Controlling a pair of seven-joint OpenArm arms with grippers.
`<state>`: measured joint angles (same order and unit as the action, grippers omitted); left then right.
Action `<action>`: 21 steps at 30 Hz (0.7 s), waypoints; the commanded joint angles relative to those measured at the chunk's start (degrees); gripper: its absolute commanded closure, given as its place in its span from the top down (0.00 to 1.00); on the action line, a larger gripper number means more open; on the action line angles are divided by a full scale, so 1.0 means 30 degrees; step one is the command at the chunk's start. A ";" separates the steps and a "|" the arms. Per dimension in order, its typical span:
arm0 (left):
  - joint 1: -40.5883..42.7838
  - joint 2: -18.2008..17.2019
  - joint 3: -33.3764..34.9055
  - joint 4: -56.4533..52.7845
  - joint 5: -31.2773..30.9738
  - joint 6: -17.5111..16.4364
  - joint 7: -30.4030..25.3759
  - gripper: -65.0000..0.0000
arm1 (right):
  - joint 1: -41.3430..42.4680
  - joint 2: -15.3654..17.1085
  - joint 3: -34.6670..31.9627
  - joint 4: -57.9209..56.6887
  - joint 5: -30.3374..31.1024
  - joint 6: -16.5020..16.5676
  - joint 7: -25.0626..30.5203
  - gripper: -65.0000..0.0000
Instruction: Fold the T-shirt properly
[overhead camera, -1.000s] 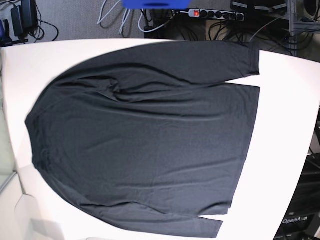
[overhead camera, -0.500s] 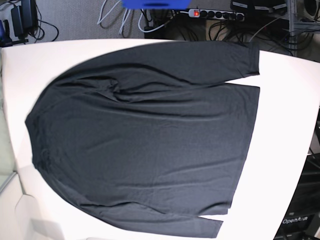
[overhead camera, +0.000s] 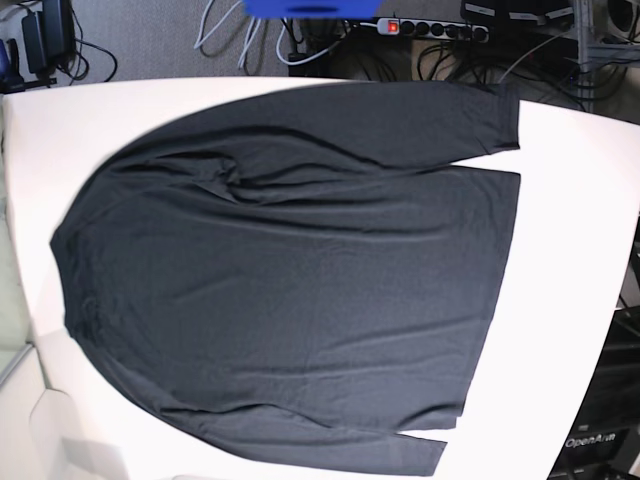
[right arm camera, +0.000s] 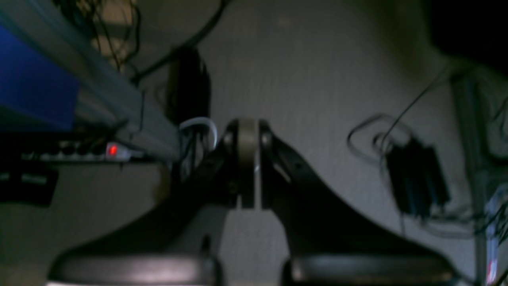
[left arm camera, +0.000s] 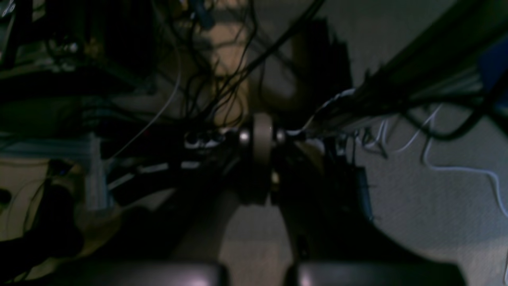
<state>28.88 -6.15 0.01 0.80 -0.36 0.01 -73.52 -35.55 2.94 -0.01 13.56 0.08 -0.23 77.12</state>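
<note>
Your left gripper (left arm camera: 260,147) and right gripper (right arm camera: 248,159) are both closed on nothing, parked off the table (overhead camera: 580,250) facing the floor cables. The T-shirt (overhead camera: 290,280) lies spread flat across the table, sleeves along its sides. Folding hasn't begun; you'll likely need to open up and reach for a sleeve first.

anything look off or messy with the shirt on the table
Mostly flat and spread out, but the shirt has a bunched patch of wrinkles near the upper left, around the shoulder. Its lower sleeve ends just inside the bottom edge of the view. Nothing looks damaged.
</note>
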 commanded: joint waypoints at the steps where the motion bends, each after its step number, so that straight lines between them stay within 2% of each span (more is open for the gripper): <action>1: 0.0321 -0.0074 -0.0018 -0.0046 -0.0070 0.0040 -0.0476 0.00 | -0.0941 0.0002 0.0048 0.0769 0.0077 0.0120 0.0622 0.00; 6: 0.0321 -0.0103 0.0011 -0.0046 -0.1213 -0.0018 -0.0506 0.00 | -0.3315 -0.0028 0.0253 0.5281 0.0077 0.0091 0.0564 0.00; 10: 0.0321 -0.0425 0.0011 -0.0046 -0.1272 -0.0018 -0.0506 0.00 | -0.4516 -0.0350 0.1190 0.8300 0.0077 0.0091 -0.0022 0.00; 15: 0.0174 -0.0455 -0.0018 0.0130 -0.1272 -0.0018 -0.0506 0.00 | -0.5307 -0.0555 0.1659 1.1933 0.0077 0.0091 -0.2777 0.00; 21: 0.1317 -0.0484 0.0011 0.3646 -0.1272 -0.0018 -0.0359 0.00 | -0.5718 -0.0555 0.1659 1.6007 0.0077 0.0091 -0.6616 0.00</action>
<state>30.96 -7.29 0.01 12.12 -4.12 -0.16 -73.06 -51.42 1.08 4.78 61.17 0.08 -0.08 55.09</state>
